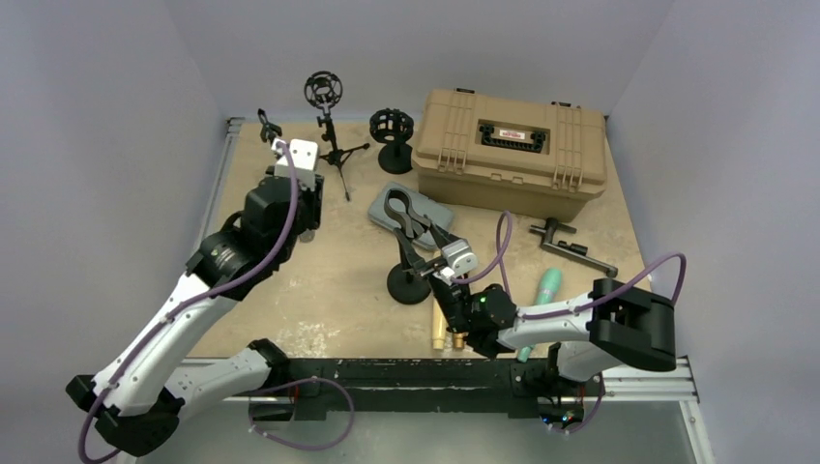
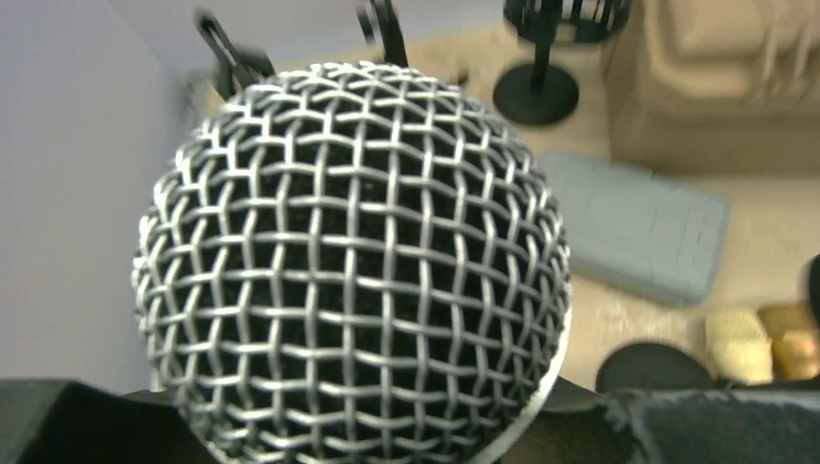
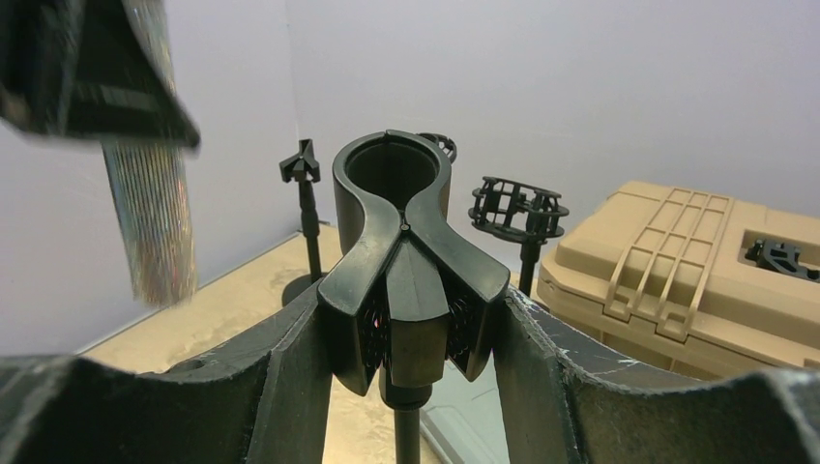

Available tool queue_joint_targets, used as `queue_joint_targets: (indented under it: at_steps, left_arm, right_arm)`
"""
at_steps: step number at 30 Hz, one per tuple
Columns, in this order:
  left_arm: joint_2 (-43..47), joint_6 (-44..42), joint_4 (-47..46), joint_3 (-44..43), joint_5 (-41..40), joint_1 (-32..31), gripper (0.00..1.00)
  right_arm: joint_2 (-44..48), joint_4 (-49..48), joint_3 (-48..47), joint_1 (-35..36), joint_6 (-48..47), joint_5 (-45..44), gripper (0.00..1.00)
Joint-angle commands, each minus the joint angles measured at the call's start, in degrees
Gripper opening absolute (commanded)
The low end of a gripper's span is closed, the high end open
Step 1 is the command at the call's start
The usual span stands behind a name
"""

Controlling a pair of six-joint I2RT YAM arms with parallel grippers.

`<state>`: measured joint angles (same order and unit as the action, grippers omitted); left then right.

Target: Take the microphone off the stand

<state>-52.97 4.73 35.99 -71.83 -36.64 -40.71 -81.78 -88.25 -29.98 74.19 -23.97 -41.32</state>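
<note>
Starting at the left, the left gripper [image 2: 387, 430] is clamped on the microphone [image 2: 353, 261]. Its mesh head fills the left wrist view, and the fingers show only as dark corners beneath it, so exactly where they bite cannot be made out. The right wrist view shows the microphone hanging body-down at upper left, apart from the clip [image 3: 411, 256], whose ring stands empty, so the separation looks done. The main hazard on this side is the hold. If the grip sits high with the long body dangling below it, a quick swing could let the microphone pivot or slide out and drop onto the table [image 1: 329, 280]. A wide sweep could also knock the small stand [image 1: 266, 126] near the far-left corner. In the middle, the right gripper [image 3: 411, 329] is closed against the clip's two wings, with a finger touching each side. The stand [image 1: 408, 283] rests on a small round base, so pulling away sideways or with one finger caught on a wing could tip it onto the grey pouch [image 1: 411, 208] behind it or the wooden cylinder [image 1: 439, 329] beside it. Further right, the tan case [image 1: 512, 145] sits well apart and looks out of harm's way.
</note>
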Motion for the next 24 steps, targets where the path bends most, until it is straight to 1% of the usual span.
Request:
queue_joint_targets:
  at_steps: [1,5,8,12,15,17,21,22,24]
  left_arm:
    - [-3.12,12.92,9.31,4.18,12.58,4.92,0.0]
    - [-8.63,16.51,10.91,6.6,20.44,7.7,0.0]
    - [-13.9,18.93,12.36,6.86,25.23,9.31,0.0]
    - [-19.77,20.97,10.65,8.35,34.12,11.04,0.0]
    - [-23.6,22.92,9.33,9.6,38.15,11.09,0.0]
    - [-25.35,24.09,7.81,11.39,39.56,11.09,0.0]
    - [-26.55,25.99,5.62,14.54,39.72,11.14,0.0]
    - [-26.94,26.32,5.4,15.09,39.72,11.1,0.0]
    - [-27.89,26.93,5.13,16.15,39.56,11.1,0.0]
  right_arm:
    - [2.05,-1.41,0.71,0.2,0.83,-1.92,0.13]
    - [3.05,-0.48,0.55,0.16,0.91,-1.92,0.24]
    - [3.9,1.21,0.01,0.16,1.0,-1.92,0.35]
    - [5.29,4.07,-0.62,0.16,1.94,-1.41,0.52]
    - [6.2,5.43,-0.94,0.16,2.31,-1.24,0.59]
    - [6.57,5.94,-1.05,0.17,2.33,-1.13,0.63]
    - [6.46,6.24,-1.32,0.17,1.98,-0.62,0.61]
    - [6.47,6.39,-1.31,0.16,1.99,-0.46,0.63]
    - [6.68,6.89,-1.32,0.16,2.29,-0.3,0.73]
